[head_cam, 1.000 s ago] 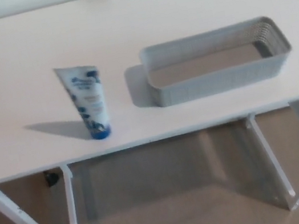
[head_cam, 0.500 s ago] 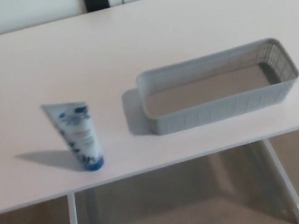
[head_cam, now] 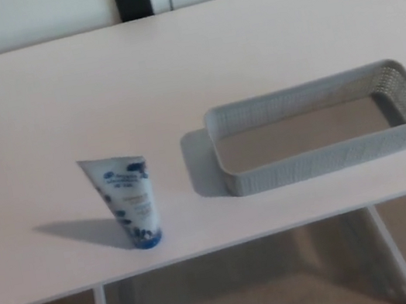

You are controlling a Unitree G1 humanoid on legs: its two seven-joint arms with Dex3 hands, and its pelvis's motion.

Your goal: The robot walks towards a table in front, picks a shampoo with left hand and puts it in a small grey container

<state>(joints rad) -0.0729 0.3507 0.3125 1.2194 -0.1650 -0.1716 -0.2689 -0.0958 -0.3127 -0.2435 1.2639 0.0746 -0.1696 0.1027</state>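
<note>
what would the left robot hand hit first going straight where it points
The left robot hand is not in view, so its heading cannot be told. Entering from picture left, it would likely meet the shampoo tube before the grey container.

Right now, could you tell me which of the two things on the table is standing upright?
The shampoo tube, standing on its blue cap, left of the low, empty grey container.

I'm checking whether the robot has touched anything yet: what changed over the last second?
Only the head view shifted; nothing on the table moved or was grasped. The shampoo tube stands on its cap, left of the empty grey container, apart from it, as before. No hand shows.
</note>
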